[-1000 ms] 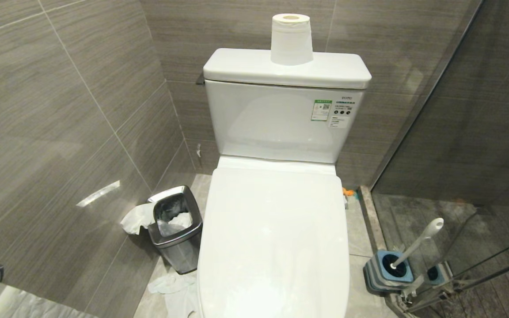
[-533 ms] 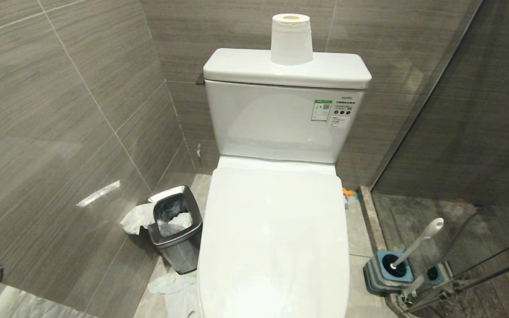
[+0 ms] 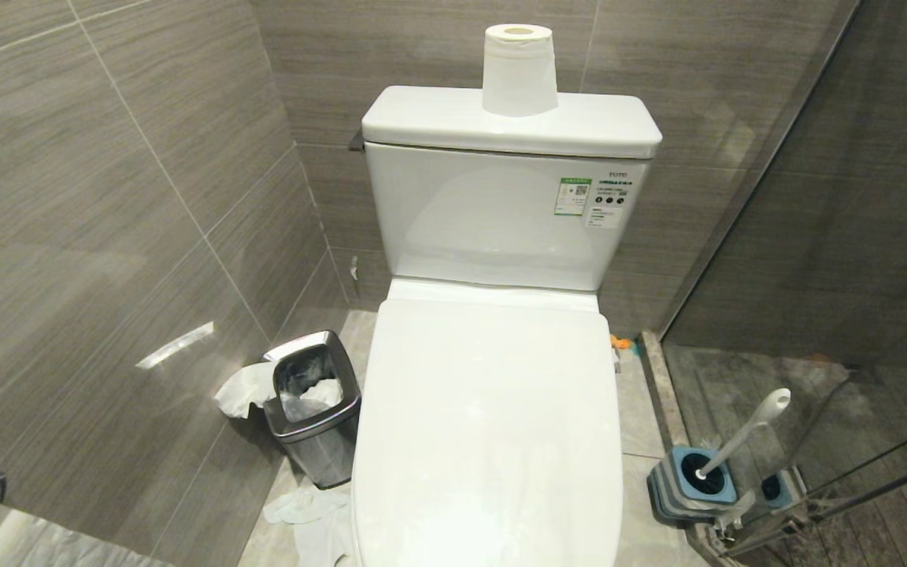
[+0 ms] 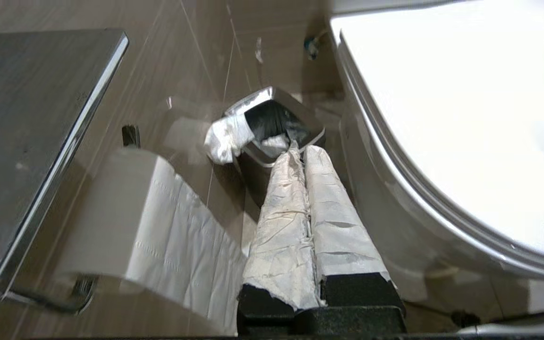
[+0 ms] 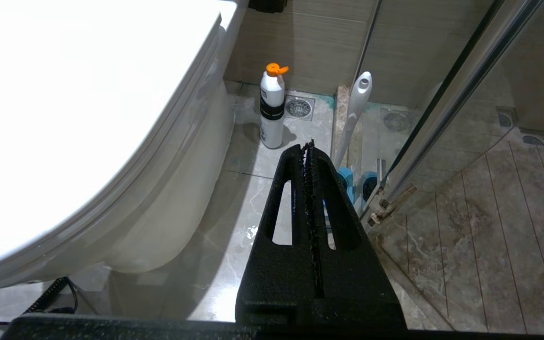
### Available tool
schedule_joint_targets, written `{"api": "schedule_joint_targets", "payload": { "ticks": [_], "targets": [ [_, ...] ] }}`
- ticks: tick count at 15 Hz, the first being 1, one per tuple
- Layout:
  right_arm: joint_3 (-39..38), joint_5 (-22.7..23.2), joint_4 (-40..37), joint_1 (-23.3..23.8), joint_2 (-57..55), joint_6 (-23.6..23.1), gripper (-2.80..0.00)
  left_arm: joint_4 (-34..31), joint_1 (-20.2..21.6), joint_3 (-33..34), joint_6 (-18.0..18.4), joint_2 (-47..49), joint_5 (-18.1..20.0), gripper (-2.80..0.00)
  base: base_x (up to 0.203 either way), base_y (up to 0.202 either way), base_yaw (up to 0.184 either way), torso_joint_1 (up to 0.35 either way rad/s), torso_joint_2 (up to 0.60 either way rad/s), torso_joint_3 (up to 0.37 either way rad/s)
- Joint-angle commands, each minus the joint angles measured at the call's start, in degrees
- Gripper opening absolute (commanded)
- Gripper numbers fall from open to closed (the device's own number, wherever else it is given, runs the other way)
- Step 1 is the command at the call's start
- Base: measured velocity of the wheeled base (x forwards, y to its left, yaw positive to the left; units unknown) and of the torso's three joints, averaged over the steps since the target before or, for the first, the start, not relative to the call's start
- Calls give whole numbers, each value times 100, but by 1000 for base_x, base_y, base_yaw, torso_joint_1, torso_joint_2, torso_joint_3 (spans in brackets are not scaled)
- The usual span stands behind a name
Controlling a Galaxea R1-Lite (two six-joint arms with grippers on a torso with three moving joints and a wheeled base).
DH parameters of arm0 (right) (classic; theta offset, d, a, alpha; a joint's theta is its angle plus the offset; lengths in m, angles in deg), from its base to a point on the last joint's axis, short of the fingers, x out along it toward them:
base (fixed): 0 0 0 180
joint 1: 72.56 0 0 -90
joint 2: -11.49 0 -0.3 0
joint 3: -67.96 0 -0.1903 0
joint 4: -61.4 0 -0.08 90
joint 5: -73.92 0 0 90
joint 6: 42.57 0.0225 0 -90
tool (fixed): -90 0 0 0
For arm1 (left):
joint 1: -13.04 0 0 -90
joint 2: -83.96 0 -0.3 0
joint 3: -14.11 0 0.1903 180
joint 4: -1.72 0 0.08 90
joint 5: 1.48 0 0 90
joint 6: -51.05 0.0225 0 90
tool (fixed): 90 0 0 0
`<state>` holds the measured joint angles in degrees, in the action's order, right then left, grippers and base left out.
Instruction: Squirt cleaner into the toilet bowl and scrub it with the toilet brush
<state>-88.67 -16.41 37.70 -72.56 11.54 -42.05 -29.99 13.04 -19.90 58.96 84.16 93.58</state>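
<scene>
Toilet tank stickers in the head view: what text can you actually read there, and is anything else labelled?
"TOTO", faint, above the white sticker on the toilet tank.
Green-white sticker: code square and print, too small to read.
White bottle with orange cap, right wrist view: no readable label.

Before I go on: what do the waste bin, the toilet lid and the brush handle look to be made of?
The waste bin looks like polished steel: mirror-like grey walls and rim. The toilet lid is smooth glossy white, probably hard plastic, though ceramic cannot be ruled out by look alone. The brush handle seems moulded white plastic, slim with a flared, rounded end.
</scene>
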Motion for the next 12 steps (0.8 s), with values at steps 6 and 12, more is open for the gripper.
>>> {"api": "schedule_joint_targets", "payload": {
  "ticks": [6,12],
  "targets": [
    [-1,-2,-2,0,-5,0,-280,1484,0,1082,541,-3,-82,-280,0,0,0,0,0,0],
    [-1,-2,-2,0,-5,0,-280,756,0,1082,98,-3,-249,-280,0,0,0,0,0,0]
  ]
}}
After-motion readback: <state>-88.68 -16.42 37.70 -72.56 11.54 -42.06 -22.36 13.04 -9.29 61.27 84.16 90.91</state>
